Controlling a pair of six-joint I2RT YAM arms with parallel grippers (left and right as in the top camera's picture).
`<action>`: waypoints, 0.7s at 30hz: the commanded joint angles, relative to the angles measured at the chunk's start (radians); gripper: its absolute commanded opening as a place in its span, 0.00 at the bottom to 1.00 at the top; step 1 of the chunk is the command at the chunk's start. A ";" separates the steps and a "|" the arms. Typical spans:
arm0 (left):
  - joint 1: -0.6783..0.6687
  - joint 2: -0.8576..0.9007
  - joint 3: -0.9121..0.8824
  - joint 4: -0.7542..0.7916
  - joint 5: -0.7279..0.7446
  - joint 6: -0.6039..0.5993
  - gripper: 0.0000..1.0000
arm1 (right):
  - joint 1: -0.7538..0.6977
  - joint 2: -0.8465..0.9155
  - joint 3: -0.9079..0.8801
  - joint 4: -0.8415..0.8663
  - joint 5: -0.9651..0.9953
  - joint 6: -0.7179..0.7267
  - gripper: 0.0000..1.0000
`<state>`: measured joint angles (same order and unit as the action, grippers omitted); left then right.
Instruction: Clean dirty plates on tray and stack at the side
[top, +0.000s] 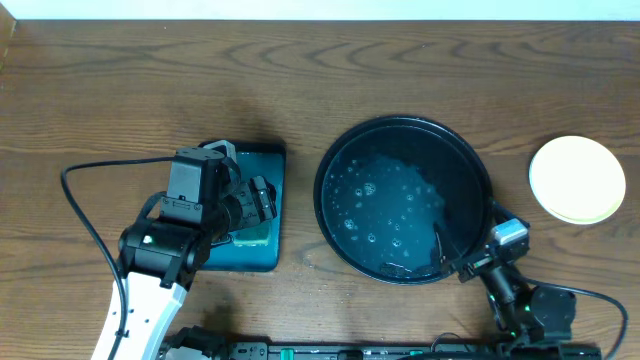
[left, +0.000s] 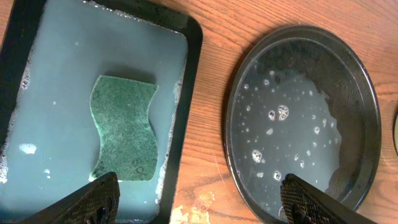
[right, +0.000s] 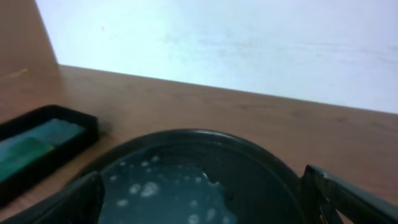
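- Black tray (top: 335, 150): round and shallow with a raised rim, resting flat on the wood-grain tabletop (top: 120, 90). Its floor carries a film of soapy water (top: 385, 195) dotted with white bubbles.
- White plate (top: 577, 179): lies flat on the bare tabletop to the right of the black tray, near its rim but not touching it. A second edge shows under its near side. Whether more plates lie beneath it cannot be told from above.
- Teal tray (top: 265, 255): rectangular, just to the left of the black tray, with a strip of bare wood between them. The left wrist view shows it filled with cloudy pale liquid.
- Sponge (left: 124, 127): green with wavy edges, lying flat in the teal tray's liquid, to the left of the black tray.
- Left gripper (top: 268, 200): poised over the teal tray, left of the black tray. Its jaws are spread wide with nothing between them. The sponge sits below and between the two fingers (left: 93, 199) and is not held.
- Right gripper (top: 450, 262): at the black tray's near right rim, pointing in over the wet floor. Its jaws are also parted wide and carry nothing. Whether a finger (right: 339, 193) touches the rim cannot be told.
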<state>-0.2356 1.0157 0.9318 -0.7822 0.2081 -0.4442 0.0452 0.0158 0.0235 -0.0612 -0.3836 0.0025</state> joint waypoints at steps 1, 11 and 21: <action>0.003 0.003 0.020 -0.002 0.005 0.006 0.83 | -0.006 -0.011 -0.018 0.046 0.025 -0.011 0.99; 0.003 0.003 0.020 -0.002 0.005 0.006 0.83 | -0.006 -0.009 -0.018 0.016 0.024 -0.011 0.99; 0.003 -0.002 0.018 -0.002 0.005 0.006 0.83 | -0.006 -0.009 -0.018 0.016 0.024 -0.011 0.99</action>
<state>-0.2356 1.0157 0.9318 -0.7822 0.2081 -0.4442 0.0452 0.0128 0.0071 -0.0399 -0.3660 0.0025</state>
